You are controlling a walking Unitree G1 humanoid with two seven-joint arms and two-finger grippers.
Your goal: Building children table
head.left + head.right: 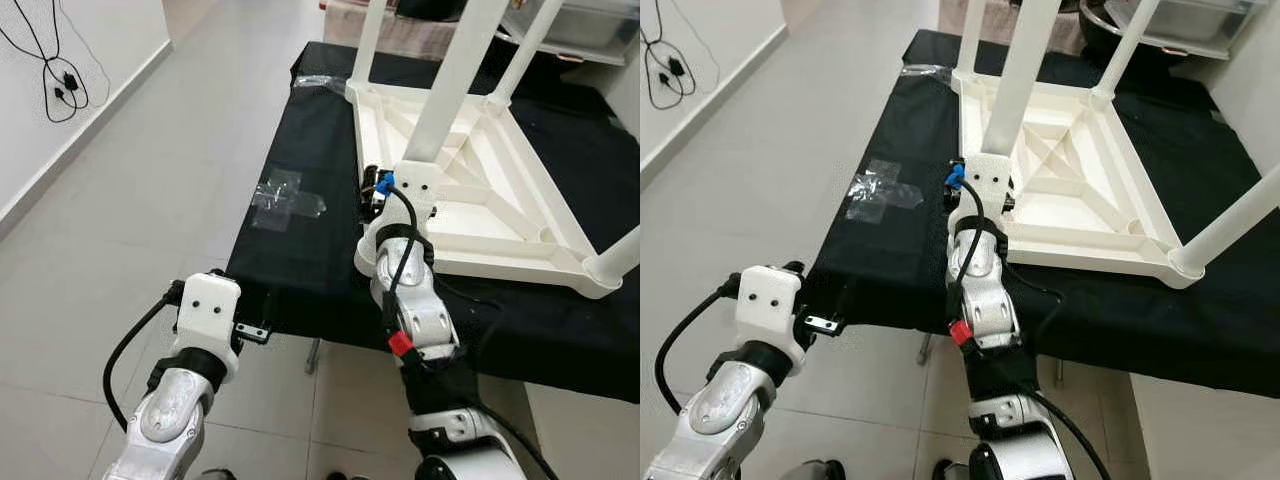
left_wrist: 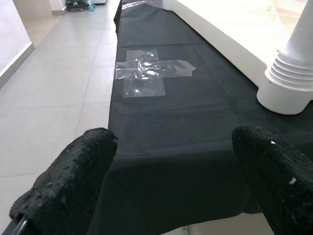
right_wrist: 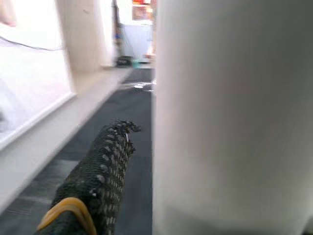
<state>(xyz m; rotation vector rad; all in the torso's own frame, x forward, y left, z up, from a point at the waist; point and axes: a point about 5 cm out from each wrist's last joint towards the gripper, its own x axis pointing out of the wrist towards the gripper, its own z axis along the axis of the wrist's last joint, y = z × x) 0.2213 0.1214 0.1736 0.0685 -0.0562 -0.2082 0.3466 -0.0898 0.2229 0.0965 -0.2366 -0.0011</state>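
Observation:
A white children's table [image 1: 500, 200] lies upside down on a black-covered work table [image 1: 300, 260], its legs pointing up. My right gripper [image 1: 385, 192] is partway up the near-left leg [image 1: 450, 80]; in the right wrist view that leg [image 3: 230, 117] looms large and very close. My left gripper [image 2: 171, 166] hovers open just off the front left edge of the black cloth, nothing between its fingers [image 2: 73, 186]. In the left wrist view, the ribbed base of a white leg [image 2: 291, 78] joins the corner of the upturned tabletop ahead.
A cross of clear tape [image 1: 288, 200] is stuck to the cloth left of the white table. Grey tiled floor [image 1: 150, 200] lies open to the left. A black cable [image 1: 60, 80] hangs on the left wall. A grey bin [image 1: 590, 25] stands at the back right.

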